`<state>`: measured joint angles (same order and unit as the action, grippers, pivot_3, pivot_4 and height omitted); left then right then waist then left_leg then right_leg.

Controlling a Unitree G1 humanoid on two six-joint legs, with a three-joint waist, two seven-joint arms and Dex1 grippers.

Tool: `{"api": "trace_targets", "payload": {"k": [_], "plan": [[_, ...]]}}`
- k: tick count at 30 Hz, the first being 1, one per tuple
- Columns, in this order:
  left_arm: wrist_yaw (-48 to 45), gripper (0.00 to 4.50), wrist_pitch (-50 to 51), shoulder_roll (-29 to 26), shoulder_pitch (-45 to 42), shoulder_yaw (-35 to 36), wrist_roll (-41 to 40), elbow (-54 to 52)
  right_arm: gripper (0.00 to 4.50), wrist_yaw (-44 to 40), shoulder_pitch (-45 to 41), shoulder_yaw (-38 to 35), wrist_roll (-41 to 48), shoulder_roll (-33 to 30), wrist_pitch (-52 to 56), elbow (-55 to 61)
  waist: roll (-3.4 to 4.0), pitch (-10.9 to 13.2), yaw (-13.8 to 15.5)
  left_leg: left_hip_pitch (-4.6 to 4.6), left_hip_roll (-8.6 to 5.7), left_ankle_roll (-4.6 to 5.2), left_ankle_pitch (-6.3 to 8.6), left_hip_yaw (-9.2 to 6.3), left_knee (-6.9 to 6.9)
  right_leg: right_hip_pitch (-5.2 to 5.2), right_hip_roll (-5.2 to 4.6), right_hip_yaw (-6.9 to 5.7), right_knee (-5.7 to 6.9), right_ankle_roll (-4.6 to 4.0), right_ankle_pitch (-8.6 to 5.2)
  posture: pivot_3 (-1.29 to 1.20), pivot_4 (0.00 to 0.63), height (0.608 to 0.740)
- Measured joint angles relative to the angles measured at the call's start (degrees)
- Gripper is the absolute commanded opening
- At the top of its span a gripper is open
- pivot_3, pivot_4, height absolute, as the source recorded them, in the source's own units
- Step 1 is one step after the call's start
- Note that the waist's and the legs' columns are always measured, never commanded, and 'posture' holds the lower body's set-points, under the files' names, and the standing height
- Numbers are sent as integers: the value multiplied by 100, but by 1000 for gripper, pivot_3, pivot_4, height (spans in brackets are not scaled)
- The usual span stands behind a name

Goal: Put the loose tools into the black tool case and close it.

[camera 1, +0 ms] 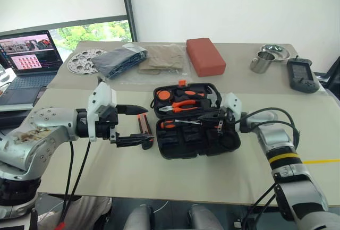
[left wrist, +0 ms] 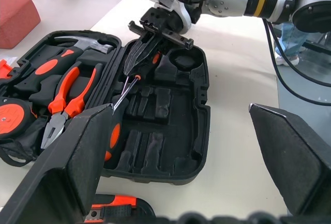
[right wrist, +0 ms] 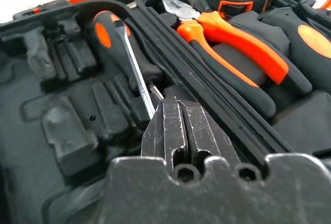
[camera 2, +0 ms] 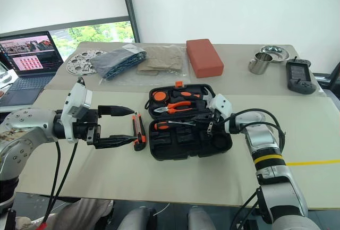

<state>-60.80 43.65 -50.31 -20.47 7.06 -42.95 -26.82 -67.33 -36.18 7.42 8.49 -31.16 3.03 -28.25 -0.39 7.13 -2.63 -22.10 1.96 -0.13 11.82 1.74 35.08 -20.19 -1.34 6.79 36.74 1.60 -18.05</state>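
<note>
A beige table (camera 1: 133, 171) was seen before a white wall, the open black tool case (camera 1: 197, 134) lying at mid-frame. The right gripper (right wrist: 178, 131) was pressed together at the handle end of a screwdriver (right wrist: 135, 71) over the case's near half. The left gripper (camera 1: 139, 125) was held spread above a utility knife (camera 2: 139, 130) left of the case. Judged best: the screwdriver should be lined up with its slot before release.

tool case (camera 1: 199, 144) black | pliers (camera 1: 183, 105) orange-black | block (camera 1: 205, 56) red | cup (camera 1: 261, 62) steel
</note>
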Motion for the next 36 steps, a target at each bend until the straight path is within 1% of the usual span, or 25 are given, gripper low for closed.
{"api": "trace_targets", "payload": {"k": [5,10,17,21,24,26,28,36], "plan": [[-45,4500,0,-42,-1,-3,7,2,25,-217,220,127,-129,-264,-196,268,-1,0,7,0,0,0,0,0,1,2,0,-2,-2,1,-1,0,150,727],[-69,4500,0,-43,-2,-6,7,2,25,-340,294,134,-159,-293,-420,315,-2,0,8,0,0,0,0,0,1,3,0,-1,-2,1,-1,0,150,727],[-72,4500,0,-45,-2,-21,7,2,25,-210,296,95,-241,-210,-489,310,-2,0,5,0,0,0,0,0,1,2,0,-1,-1,1,-1,0,150,727],[-71,4500,0,-45,-6,-24,7,2,25,-122,302,-121,203,-4,-173,350,-2,1,-8,-1,2,0,0,-1,0,0,3,2,0,0,-1,0,150,727],[-72,4500,0,-45,-6,-25,7,2,25,-106,301,-303,404,-16,39,445,-3,1,8,-1,1,0,0,-1,1,2,1,0,-1,0,-1,0,150,727],[-75,4500,0,-45,-9,-30,7,2,25,-90,311,-223,273,-116,29,445,-3,1,9,-2,0,0,0,0,0,0,0,0,-2,0,-1,0,150,727],[-77,4500,0,-45,-12,-42,7,3,25,-90,366,-13,-45,-296,-43,394,-3,1,20,-2,-1,0,0,0,0,0,0,-1,-4,0,-1,0,150,727],[-55,4500,-1,-34,-79,-96,14,33,25,24,391,148,-305,-406,-289,511,-5,-1,29,3,-1,0,0,-1,2,8,0,-2,-4,1,-2,0,150,727]]}}
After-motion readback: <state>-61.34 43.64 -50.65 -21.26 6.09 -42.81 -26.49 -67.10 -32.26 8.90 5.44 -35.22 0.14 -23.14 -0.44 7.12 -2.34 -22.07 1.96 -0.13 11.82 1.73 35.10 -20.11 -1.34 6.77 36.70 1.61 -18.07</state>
